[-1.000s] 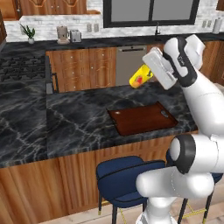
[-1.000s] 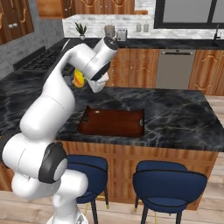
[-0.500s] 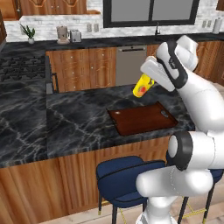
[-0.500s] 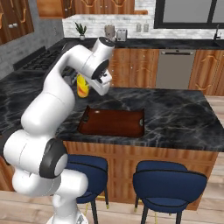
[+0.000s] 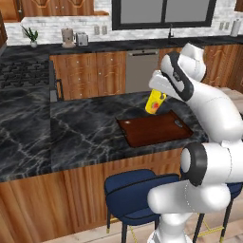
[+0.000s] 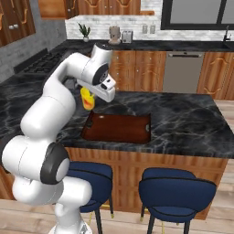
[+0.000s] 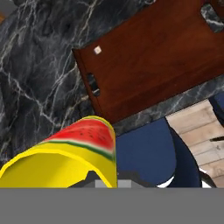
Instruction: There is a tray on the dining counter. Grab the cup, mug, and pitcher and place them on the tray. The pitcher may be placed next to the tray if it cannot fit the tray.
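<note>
Yellow cup point(image 5: 155, 101) with a watermelon print is held clenched in the end effector point(image 5: 159, 93), tilted and raised in the air. Below and just ahead lies the tray point(image 5: 156, 129) on the table point(image 5: 76, 137), bare of cups. The carrying step appears underway; next, the cup should be lowered upright onto the tray and released.

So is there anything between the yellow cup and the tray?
No. In the left base view the yellow cup hangs over the tray's far edge, with just air between.
</note>
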Robot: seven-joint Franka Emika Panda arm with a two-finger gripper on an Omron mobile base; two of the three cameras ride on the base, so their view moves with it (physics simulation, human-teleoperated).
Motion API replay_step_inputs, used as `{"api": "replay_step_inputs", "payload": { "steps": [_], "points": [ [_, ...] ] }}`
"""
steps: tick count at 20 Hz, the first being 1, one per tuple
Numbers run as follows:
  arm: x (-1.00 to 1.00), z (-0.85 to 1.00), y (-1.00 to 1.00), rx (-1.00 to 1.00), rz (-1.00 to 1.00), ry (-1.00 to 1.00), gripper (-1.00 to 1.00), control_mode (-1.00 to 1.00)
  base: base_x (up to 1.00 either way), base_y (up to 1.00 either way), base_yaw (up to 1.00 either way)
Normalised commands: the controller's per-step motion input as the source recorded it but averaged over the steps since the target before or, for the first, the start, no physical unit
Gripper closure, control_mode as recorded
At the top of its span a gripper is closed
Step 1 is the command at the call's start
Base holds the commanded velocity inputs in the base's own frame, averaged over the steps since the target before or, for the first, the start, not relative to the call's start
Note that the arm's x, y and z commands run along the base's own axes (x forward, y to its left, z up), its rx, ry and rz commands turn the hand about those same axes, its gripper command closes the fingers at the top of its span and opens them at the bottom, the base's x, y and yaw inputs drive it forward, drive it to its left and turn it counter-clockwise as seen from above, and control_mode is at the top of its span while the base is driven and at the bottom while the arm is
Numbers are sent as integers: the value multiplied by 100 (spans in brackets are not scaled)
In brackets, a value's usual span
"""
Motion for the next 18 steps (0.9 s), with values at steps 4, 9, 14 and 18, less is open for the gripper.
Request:
{"api": "replay_step_inputs", "payload": {
  "steps": [4,9,14,18],
  "points": [
    [6,-29,0,-13,8,5,100,-100,0,0,0],
    [17,-22,4,-12,6,10,100,-100,0,0,0],
    [19,-28,4,-9,5,10,100,-100,0,0,0],
    [33,-31,13,-4,2,10,100,-100,0,0,0]
  ]
}}
